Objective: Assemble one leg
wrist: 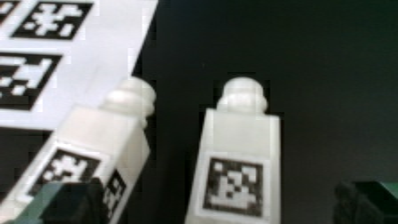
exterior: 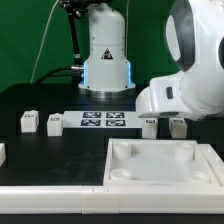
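Trouble is brewing in the spacing. We are hovering the gripper over the leg, its fingers standing wide apart and gripping nothing. In the wrist view the leg is sitting between the fingertips, but a second leg is resting just beside it, and one fingertip is overlapping that neighbour's end. We are judging that a straight descent could land that finger on the second leg, tipping it or shoving it toward the marker board. Closing could also pinch both legs together and skew our grasp. In the exterior view the pair is sitting near the large square white piece, and the arm is hiding the fingers.
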Robot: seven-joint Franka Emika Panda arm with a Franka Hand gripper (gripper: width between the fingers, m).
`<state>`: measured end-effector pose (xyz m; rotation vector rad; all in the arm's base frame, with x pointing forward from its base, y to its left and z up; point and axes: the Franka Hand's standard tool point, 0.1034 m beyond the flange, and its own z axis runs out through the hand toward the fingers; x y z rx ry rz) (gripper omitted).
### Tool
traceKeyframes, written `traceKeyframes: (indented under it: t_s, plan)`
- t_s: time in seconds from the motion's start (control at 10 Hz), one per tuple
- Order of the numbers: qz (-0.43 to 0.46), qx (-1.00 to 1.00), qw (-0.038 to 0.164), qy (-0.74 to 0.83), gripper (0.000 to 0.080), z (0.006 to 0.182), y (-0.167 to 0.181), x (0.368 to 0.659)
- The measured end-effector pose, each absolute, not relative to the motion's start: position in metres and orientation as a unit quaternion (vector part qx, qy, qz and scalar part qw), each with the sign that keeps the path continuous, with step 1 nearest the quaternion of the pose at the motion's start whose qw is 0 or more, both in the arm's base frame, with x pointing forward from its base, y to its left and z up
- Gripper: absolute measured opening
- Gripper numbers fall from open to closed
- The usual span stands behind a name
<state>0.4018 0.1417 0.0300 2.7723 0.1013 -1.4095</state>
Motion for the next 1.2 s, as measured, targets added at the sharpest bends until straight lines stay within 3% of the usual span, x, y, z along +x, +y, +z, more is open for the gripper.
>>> traceKeyframes:
  t_s: [0.6, 1.0, 1.2]
  plan:
    - [-0.451, 0.892, 0.017, 0.035, 0.0649, 0.011, 0.147, 0.394]
    - [-0.452, 0.891, 0.019, 0.031, 0.0649, 0.008, 0.145, 0.393]
    - [-0.452, 0.892, 0.020, 0.029, 0.0410, 0.008, 0.145, 0.393]
